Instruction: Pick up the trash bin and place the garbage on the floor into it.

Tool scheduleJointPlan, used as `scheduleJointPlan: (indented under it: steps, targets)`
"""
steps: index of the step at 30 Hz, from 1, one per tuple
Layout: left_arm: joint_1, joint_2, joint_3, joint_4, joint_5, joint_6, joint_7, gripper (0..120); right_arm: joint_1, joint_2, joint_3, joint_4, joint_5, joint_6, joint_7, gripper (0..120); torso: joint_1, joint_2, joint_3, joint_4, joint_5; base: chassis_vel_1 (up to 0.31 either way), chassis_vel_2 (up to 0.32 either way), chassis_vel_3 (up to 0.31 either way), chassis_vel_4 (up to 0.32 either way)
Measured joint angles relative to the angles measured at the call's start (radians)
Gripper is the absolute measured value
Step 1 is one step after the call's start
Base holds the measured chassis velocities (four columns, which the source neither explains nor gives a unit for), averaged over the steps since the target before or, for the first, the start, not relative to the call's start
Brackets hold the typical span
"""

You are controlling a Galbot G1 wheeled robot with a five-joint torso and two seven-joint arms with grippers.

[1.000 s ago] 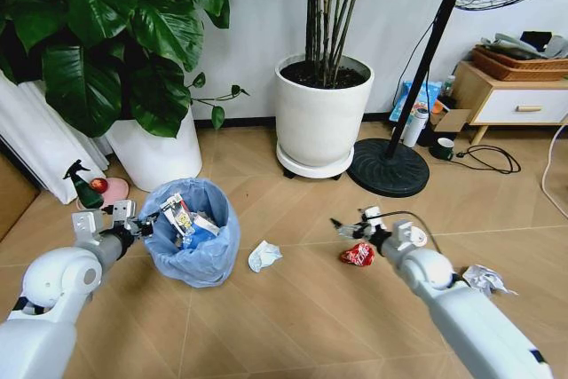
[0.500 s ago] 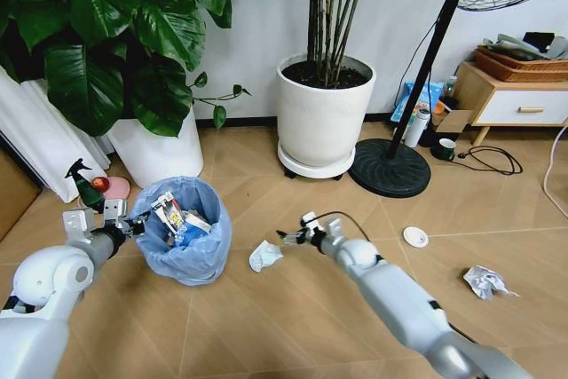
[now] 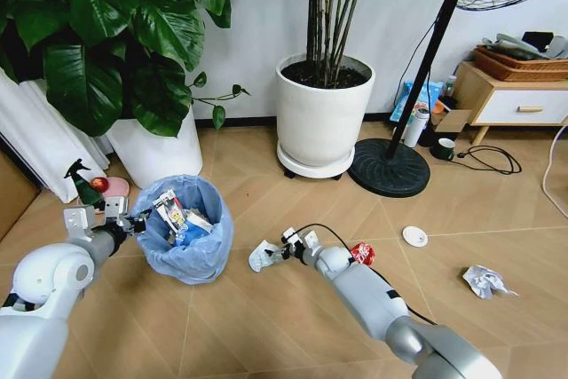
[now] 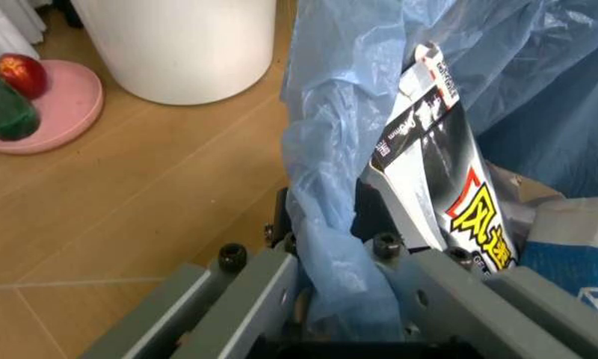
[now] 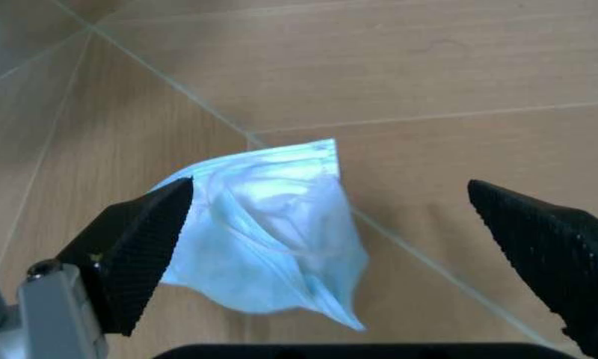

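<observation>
The trash bin, lined with a crinkly blue bag and holding several packets, stands on the floor at the left. My left gripper is shut on its bag rim. My right gripper is low over the floor and open, with its fingers either side of a pale blue-white face mask. In the right wrist view, my right gripper is not touching the mask. More garbage lies to the right: a red wrapper, a white disc and a crumpled paper ball.
Two white plant pots stand behind the bin. A fan's black base is at the back right, with a wooden cabinet and a cable beyond. A green spray bottle and a pink dish lie at the left.
My right arm has swung left across the floor, from beside the red wrapper to the pale mask. The left gripper still holds the bin's rim.
</observation>
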Motion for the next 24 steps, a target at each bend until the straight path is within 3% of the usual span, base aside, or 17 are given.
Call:
scheduleJointPlan:
  steps: [11, 24]
  targets:
    - [-0.002, 0.005, 0.002, -0.011, -0.001, 0.0, -0.004, 0, 0.038, 0.102, 0.086, -0.143, -0.084, 0.016, 0.0, 100, 0.0, 0.0, 0.0, 0.0004, 0.0006, 0.0, 0.0, 0.0, 0.0]
    - [-0.009, 0.0, 0.006, -0.012, -0.001, -0.002, -0.005, 0, 0.062, 0.103, 0.151, -0.24, -0.144, 0.032, 0.012, 100, 0.0, 0.0, 0.0, 0.0001, 0.0004, 0.0, 0.0, 0.0, 0.0]
